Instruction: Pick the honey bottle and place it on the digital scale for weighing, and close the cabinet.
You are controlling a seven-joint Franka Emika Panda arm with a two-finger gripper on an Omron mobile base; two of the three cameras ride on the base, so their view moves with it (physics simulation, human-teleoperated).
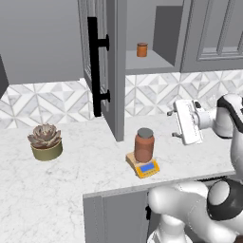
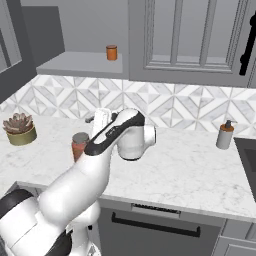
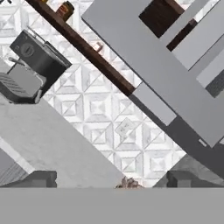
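Observation:
The honey bottle (image 1: 144,144), reddish-brown with a grey lid, stands upright on the yellow digital scale (image 1: 144,167) near the counter's front edge. My gripper (image 1: 171,124) hangs to the right of the bottle and a little above it, open and holding nothing, clear of the bottle. In the hand view the fingertips (image 3: 40,178) sit wide apart with counter, wall tiles and the top of the succulent between them. The cabinet (image 1: 112,71) door stands open, swung out over the counter, its black bar handle (image 1: 95,71) facing left. In the right base view the arm partly covers the honey bottle (image 2: 79,144).
A small orange jar (image 1: 142,49) sits on the open cabinet's shelf. A potted succulent (image 1: 45,141) stands at the counter's left, a soap dispenser (image 2: 225,134) at the far right by the sink. A coffee machine (image 3: 31,65) appears in the hand view.

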